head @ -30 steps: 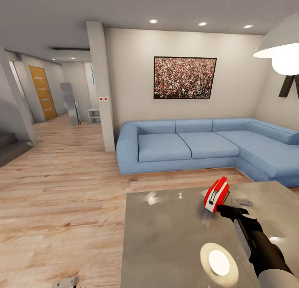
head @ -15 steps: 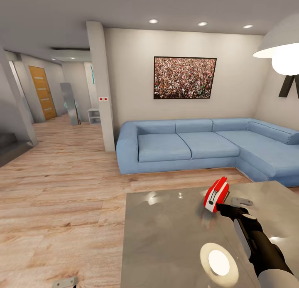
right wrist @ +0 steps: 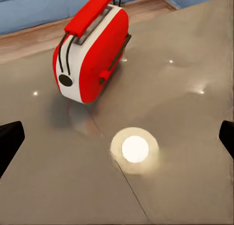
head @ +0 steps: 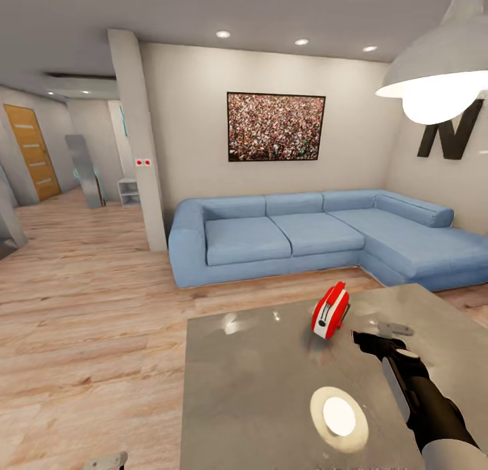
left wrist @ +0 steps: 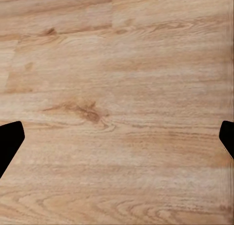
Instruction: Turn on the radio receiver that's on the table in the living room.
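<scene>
The red radio receiver (head: 330, 310) with its white edge band stands on its edge, leaning, on the glossy grey table (head: 251, 388). In the right wrist view the radio receiver (right wrist: 90, 54) shows a round dark dial on its white end. My right gripper (head: 361, 338) hovers low over the table, just right of the radio and nearer to me, apart from it. It is open, and its fingertips (right wrist: 9, 137) stand wide with nothing between them. My left gripper (left wrist: 117, 137) is open above the wood plank floor.
A small flat grey part of my right gripper shows right of the radio. The blue sectional sofa (head: 305, 236) runs behind the table, under a framed crowd picture (head: 276, 127). A white pendant lamp (head: 434, 70) hangs at the upper right. Wood floor (head: 88, 307) stretches left toward a hallway.
The head camera has turned right, so the whole room shifted left in the picture. The right gripper, close against the radio before, now stands a little to its right with a gap.
</scene>
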Controlling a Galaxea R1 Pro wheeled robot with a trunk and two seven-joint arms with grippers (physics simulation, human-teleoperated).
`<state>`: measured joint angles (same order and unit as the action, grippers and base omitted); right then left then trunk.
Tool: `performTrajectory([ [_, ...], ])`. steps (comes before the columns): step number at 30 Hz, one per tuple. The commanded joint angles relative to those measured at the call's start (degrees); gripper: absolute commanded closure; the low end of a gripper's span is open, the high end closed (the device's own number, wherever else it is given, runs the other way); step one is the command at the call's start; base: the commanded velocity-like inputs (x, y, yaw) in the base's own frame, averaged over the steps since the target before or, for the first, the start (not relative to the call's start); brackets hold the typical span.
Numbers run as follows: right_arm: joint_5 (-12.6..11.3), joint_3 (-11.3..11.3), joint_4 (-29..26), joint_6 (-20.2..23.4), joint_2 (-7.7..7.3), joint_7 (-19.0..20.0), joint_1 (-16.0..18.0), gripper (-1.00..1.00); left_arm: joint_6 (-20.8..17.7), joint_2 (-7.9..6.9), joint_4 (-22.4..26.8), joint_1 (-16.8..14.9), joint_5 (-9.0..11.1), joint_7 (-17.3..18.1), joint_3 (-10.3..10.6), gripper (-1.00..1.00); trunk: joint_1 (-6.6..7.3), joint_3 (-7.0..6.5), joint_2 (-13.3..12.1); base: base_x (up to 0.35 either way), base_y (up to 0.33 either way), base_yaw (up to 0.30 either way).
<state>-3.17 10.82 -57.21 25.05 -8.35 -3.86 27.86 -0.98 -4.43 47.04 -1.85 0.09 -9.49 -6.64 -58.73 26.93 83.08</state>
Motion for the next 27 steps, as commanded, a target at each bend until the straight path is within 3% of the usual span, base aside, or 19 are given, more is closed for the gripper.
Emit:
performTrajectory([
  [1,0.01,0.02,0.00,0.00,0.00,0.00,0.00,-1.00,0.00,0.01,0.00,0.00,0.00,0.00,-0.01,-1.00,0.00,0.00,0.00,0.000,0.000,-0.269],
  [8,0.01,0.07,0.00,0.00,0.00,0.07,0.00,-1.00,0.01,0.00,-0.01,0.00,0.00,-0.03,0.00,-1.00,0.00,0.00,0.00,0.000,0.000,-0.120],
  [27,0.09,-0.31,0.01,-0.01,0.00,0.06,0.00,-1.00,0.01,0.03,-0.10,0.00,0.00,-0.03,-0.02,-1.00,0.00,0.00,0.00,0.000,0.052,-0.006],
])
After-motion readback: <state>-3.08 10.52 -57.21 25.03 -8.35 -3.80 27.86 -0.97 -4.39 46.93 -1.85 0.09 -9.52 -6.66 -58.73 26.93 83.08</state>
